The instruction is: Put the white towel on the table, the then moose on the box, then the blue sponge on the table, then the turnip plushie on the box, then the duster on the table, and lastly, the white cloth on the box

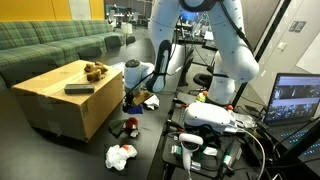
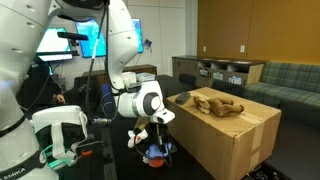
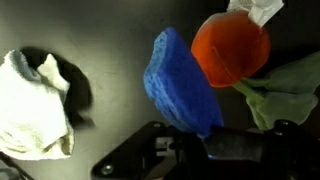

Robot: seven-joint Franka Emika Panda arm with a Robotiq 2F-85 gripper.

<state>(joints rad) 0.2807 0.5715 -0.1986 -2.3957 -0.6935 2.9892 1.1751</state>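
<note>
Jaws tight on the blue sponge (image 3: 180,75), orange turnip plushie (image 3: 232,50) just beside, white towel (image 3: 35,110) well apart.

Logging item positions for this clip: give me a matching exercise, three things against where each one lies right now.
Things:
1. moose
2. blue sponge
3. white cloth

Places:
A. alone on the dark table, apart from the other items
B. on top of the box
C. right beside the orange turnip plushie

Pairs: 1-B, 2-C, 3-A.
</note>
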